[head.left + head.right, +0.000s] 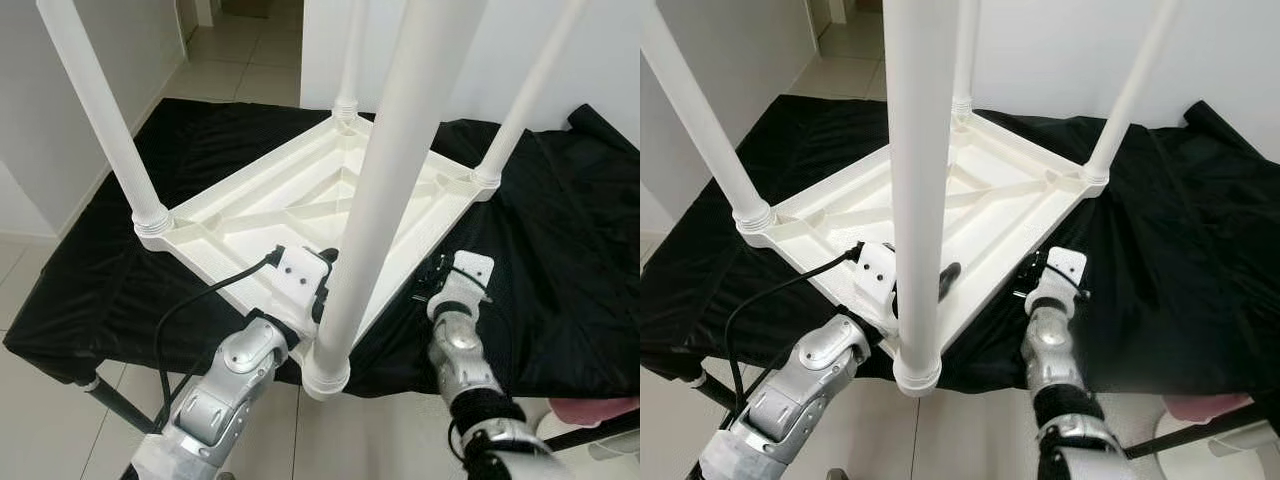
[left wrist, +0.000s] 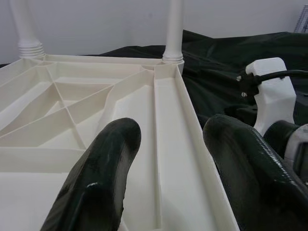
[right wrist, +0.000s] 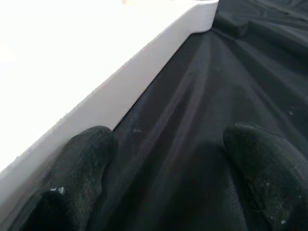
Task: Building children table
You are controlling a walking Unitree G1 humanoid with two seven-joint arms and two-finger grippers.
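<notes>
Now:
Table (image 1: 300, 200): upside down on black cloth (image 1: 560, 250), 4 legs up.
L gripper (image 2: 168, 159): fingers apart, straddling table's near edge.
R gripper (image 3: 168, 168): fingers apart over cloth, just beside table's side wall.

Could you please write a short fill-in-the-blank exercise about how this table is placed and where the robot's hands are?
1. The white table lies ____ with its legs up.
2. It has ____ legs screwed in.
3. It rests on a ____ cloth.
4. The left hand has its fingers ____ at the table's edge, near the right hand.

Missing words: upside down; four; black; open
</notes>
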